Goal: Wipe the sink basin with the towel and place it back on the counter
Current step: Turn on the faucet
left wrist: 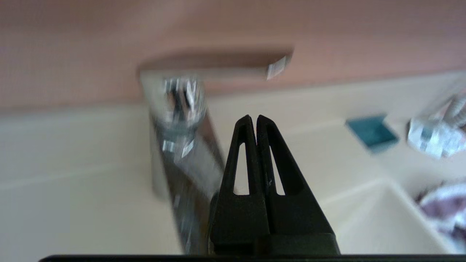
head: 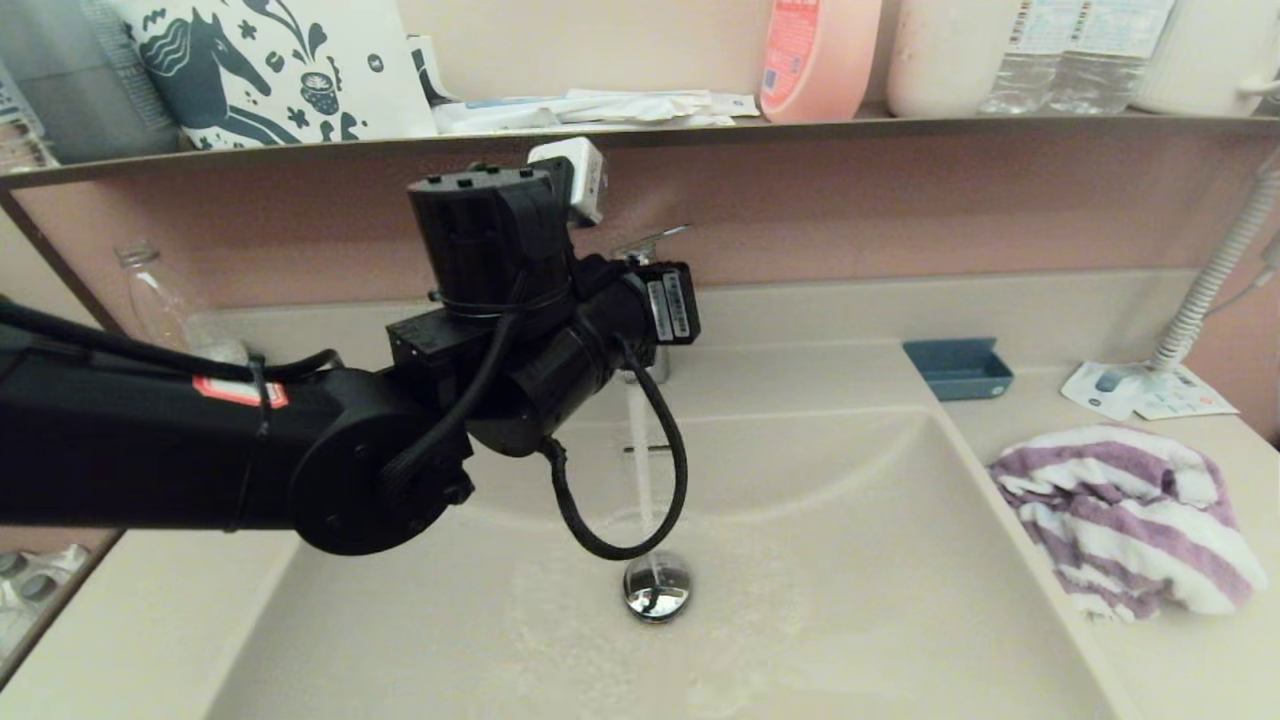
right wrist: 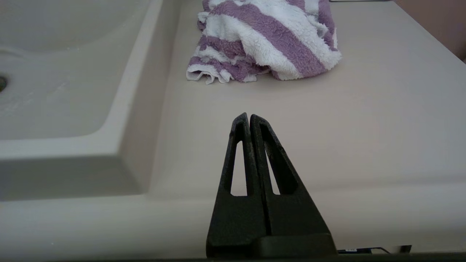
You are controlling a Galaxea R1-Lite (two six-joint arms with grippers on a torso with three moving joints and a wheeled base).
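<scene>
The cream sink basin (head: 850, 560) has a chrome drain plug (head: 656, 585), and a thin stream of water (head: 643, 470) falls onto it. The purple-and-white striped towel (head: 1130, 520) lies bunched on the counter (head: 1180, 660) to the right of the basin. My left arm (head: 520, 330) reaches over the basin's back edge. Its gripper (left wrist: 253, 118) is shut and empty, right beside the chrome faucet (left wrist: 178, 120). My right gripper (right wrist: 248, 116), shut and empty, hovers low over the counter's front part (right wrist: 327, 120), well short of the towel (right wrist: 265, 40).
A small blue tray (head: 958, 368) sits at the basin's back right corner, with a printed packet (head: 1140, 390) and a ribbed hose (head: 1215, 270) beyond it. The dark-edged shelf (head: 900, 125) above carries bottles and a patterned bag. A clear bottle (head: 150, 300) stands back left.
</scene>
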